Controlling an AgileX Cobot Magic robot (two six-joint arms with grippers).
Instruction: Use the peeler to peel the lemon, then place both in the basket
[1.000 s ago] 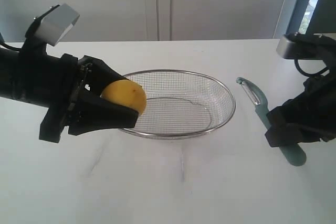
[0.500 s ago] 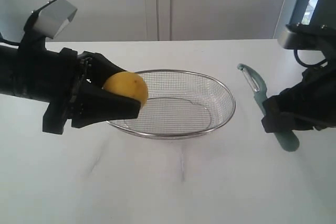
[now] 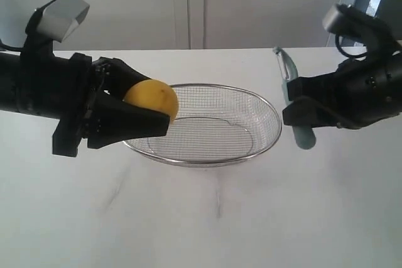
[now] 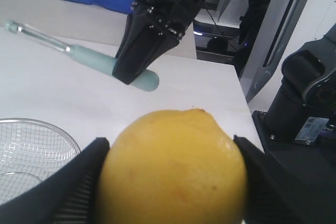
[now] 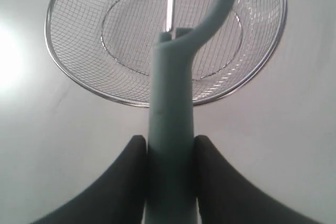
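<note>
The left fingers (image 3: 125, 131) are clamped on the lemon (image 3: 151, 100), one black finger pressing each side of the fruit, as the left wrist view shows with yellow skin filling the gap between them. In the exterior view the lemon hangs clear of the white counter (image 3: 220, 218), overlapping the rim of the wire mesh basket (image 3: 210, 162) at about 9 o'clock; whether it is directly above the rim or a little in front of it cannot be told. The basket stands on the counter between the two arms and holds nothing. The right fingers (image 3: 311, 112) are closed on the peeler (image 3: 304, 136), gripping its pale blue-grey handle partway along, so that the rounded handle end sticks out toward 6 o'clock and the curved neck and metal blade head rise toward 12 o'clock. The peeler is off the counter, just beside the basket's rim at 3 o'clock in the exterior view and not touching it. In the right wrist view the handle runs straight out between the two dark fingers, with the blade head seen against the mesh of the basket beyond. The left wrist view shows the peeler across from the lemon, well apart from it, handle end toward the fruit.
</note>
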